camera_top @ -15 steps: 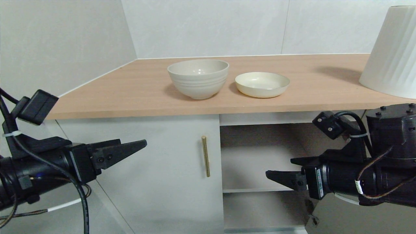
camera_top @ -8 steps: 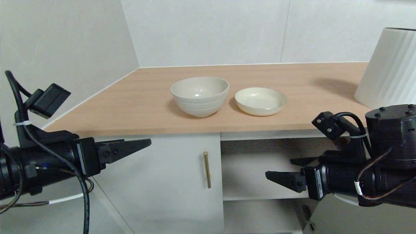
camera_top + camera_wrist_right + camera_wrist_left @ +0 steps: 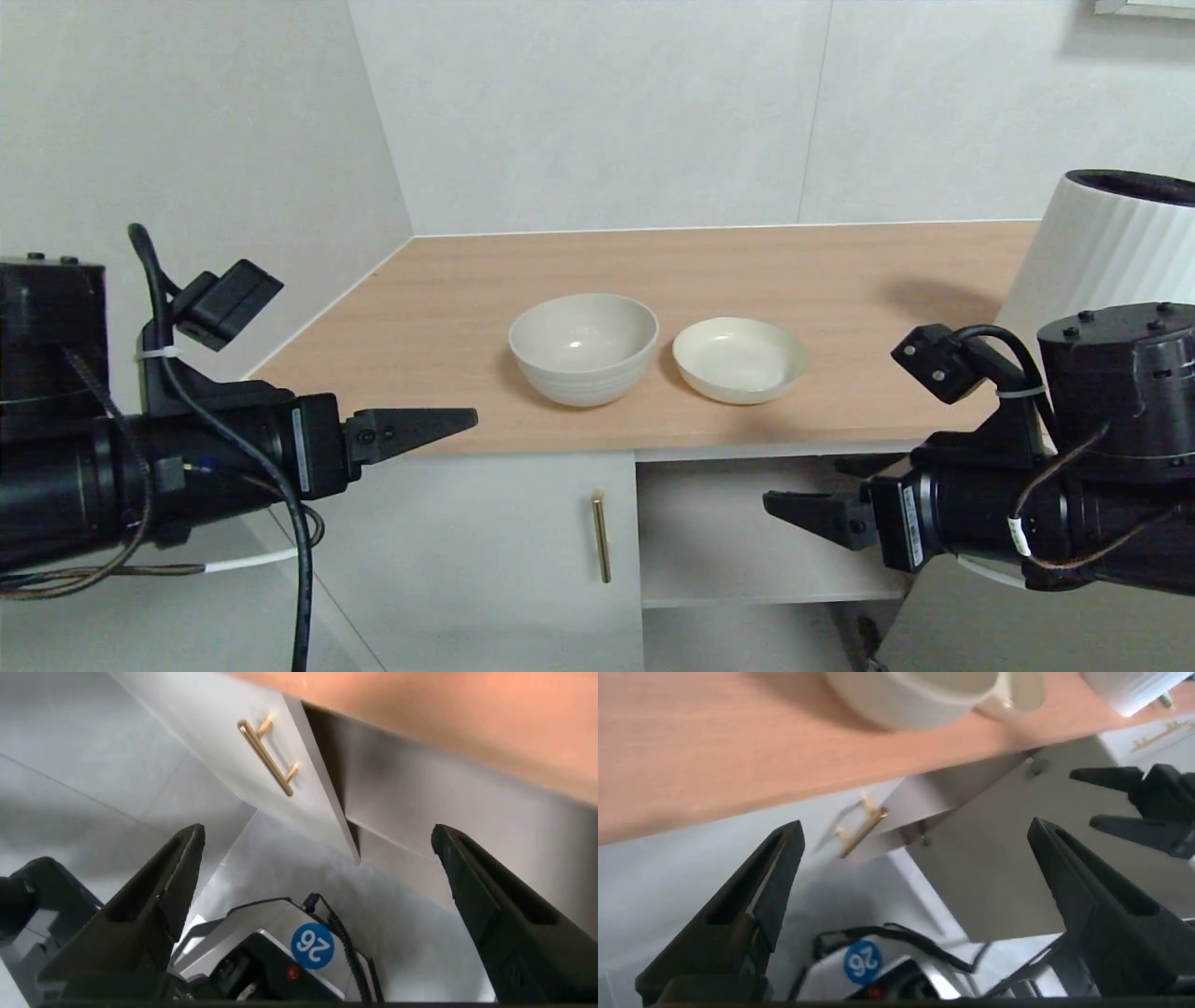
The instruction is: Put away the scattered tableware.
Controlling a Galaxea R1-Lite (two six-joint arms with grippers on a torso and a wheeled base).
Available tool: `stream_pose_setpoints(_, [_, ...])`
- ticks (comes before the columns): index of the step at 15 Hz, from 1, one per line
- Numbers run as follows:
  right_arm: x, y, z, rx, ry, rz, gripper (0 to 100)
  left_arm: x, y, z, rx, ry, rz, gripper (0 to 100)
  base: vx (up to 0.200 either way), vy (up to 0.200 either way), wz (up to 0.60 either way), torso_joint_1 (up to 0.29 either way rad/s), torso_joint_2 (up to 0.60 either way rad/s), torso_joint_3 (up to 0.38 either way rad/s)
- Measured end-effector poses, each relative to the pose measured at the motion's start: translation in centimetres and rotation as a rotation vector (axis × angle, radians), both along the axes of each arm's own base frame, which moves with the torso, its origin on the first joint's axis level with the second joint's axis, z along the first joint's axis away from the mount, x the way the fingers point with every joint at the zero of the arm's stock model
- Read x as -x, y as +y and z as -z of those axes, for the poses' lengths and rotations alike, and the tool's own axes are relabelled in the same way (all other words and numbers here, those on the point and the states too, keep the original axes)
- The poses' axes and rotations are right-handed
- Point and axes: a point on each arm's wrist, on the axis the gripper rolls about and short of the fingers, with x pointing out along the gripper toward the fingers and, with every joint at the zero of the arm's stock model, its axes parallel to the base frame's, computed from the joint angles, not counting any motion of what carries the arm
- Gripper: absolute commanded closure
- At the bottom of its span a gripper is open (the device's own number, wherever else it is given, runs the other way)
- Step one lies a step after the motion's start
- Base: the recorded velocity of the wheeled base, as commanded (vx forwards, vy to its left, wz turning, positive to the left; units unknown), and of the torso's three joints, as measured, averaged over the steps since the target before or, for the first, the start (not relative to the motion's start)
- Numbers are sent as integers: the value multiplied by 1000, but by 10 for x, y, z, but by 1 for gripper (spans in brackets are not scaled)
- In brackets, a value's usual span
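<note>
The left gripper (image 3: 439, 427) is held in front of the cabinet, at about the height of the counter's front edge. Its fingers are spread wide and nothing is held. It is well apart from the tableware.

The cabinet door (image 3: 485, 560) below the counter (image 3: 439, 308) is shut, and its brass handle (image 3: 602, 539) is untouched. A deep bowl (image 3: 583, 347) and a shallow dish (image 3: 739, 357) stand upright on the counter near the front edge, just beside each other. Whether they touch cannot be told. The compartment (image 3: 738, 532) under the dish is open.

The right gripper (image 3: 803, 485) is held before that opening, below the counter. Its fingers are also spread and empty. A white ribbed object (image 3: 1092, 252) stands on the counter just behind the right arm.

Risks are judged as follows:
- The counter edge could be struck if either gripper is raised without first being drawn back.
- The dish could be knocked if the bowl's nearer rim is taken carelessly.
- A smooth rim could slip from a shallow pinch.
- The white object could be toppled by the right arm.

No writing is seen on the tableware. A small label is noted on each gripper's body; its print is too small to be read.
</note>
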Motion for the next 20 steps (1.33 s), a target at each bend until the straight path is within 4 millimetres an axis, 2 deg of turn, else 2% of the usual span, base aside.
stream_pose_setpoints(6, [-7, -1, 4, 9, 12, 20, 0, -30, -10, 4, 176, 182, -97, 0, 0, 0, 0, 198, -472, -271])
stream_pose_setpoints(9, [-11, 0, 6, 8, 11, 30, 0, -48, -16, 8, 254, 226, -152, 0, 0, 0, 0, 67, -136, -79])
stream_pose_setpoints(12, [-18, 3, 7, -4, 1, 45, 0, -63, -19, 16, 257, 218, -211, 0, 0, 0, 0, 0, 0, 0])
stream_pose_setpoints(17, [-47, 10, -8, -54, 156, 285, 0, -79, -37, 32, 231, 229, -266, 0, 0, 0, 0, 0, 0, 0])
stream_pose_setpoints(20, [-75, 14, -3, -37, 182, 422, 0, -85, -48, 43, 212, 251, -263, 0, 0, 0, 0, 0, 0, 0])
